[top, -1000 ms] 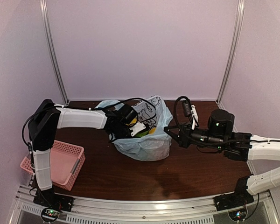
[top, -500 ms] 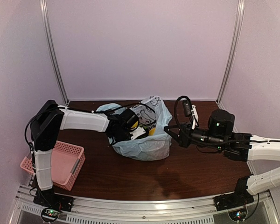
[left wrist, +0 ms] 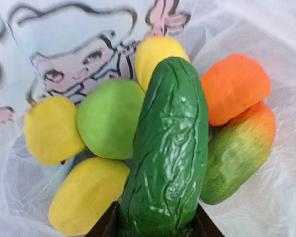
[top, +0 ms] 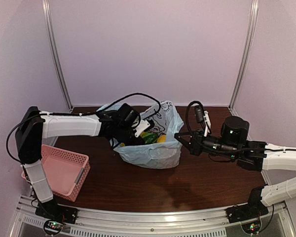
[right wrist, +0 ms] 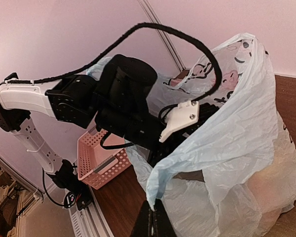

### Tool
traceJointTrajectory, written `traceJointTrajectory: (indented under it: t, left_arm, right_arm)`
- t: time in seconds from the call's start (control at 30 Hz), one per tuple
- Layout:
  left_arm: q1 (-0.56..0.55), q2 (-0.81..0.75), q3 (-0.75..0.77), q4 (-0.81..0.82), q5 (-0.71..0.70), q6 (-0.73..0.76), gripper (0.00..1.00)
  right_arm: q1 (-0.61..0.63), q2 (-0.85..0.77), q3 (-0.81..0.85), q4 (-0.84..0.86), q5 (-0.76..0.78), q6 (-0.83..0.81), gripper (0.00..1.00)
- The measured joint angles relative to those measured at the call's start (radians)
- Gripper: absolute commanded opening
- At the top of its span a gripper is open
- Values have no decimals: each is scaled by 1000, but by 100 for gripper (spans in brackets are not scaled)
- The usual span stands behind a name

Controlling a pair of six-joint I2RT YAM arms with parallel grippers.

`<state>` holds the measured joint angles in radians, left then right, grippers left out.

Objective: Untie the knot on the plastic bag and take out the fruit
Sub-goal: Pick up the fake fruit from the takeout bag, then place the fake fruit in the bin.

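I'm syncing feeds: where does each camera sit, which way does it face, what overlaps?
Top external: high behind the robot, looking down; left arm and right arm flank the plastic bag.
Left wrist: over the bag, facing in; left claw grips the cucumber.
Right wrist: beside the bag, facing the left arm; right claw pinches the bag.
Shared: the bag.

bag (top: pixel 155 148) mouth open but crowded: left claw (left wrist: pixel 153 228) and cucumber (left wrist: pixel 167 148) fill the middle, fruit (left wrist: pixel 108 118) packed both sides. right claw (top: pixel 180 139) blocks right rim. worktop (top: pixel 187 182) in front free; basket (top: pixel 64 170) near left.
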<state>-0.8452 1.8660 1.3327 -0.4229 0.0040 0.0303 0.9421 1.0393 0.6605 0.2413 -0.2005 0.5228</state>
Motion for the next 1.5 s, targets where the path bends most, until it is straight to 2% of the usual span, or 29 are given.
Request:
traceJointTrajectory:
  t: [0.33,0.67,0.83,0.93,1.07,1.2,1.3,1.5]
  left_arm:
    - [0,-248,-50,135,107,-118,29]
    - [0,-399,-82,150,194,-209,30]
    - [1,-491,-76,143,235,-262,37]
    - [18,-561,-33,98,241,-287,36]
    - [104,-623,46,48,245,-311,36]
    - [269,-674,21,24,246,-356,39]
    - [393,-718,-74,17,233,-405,37]
    - [630,-857,-359,-2,189,-527,36]
  right_arm:
    - [-2,1,0,3,0,0,0]
    - [-2,13,0,18,-1,5,0]
    - [-2,13,0,18,-1,5,0]
    - [-2,15,0,19,-1,5,0]
    - [-4,33,0,26,-1,5,0]
    - [-6,43,0,25,-1,6,0]
    - [-6,43,0,26,0,7,0]
    - [-6,43,0,25,0,8,0]
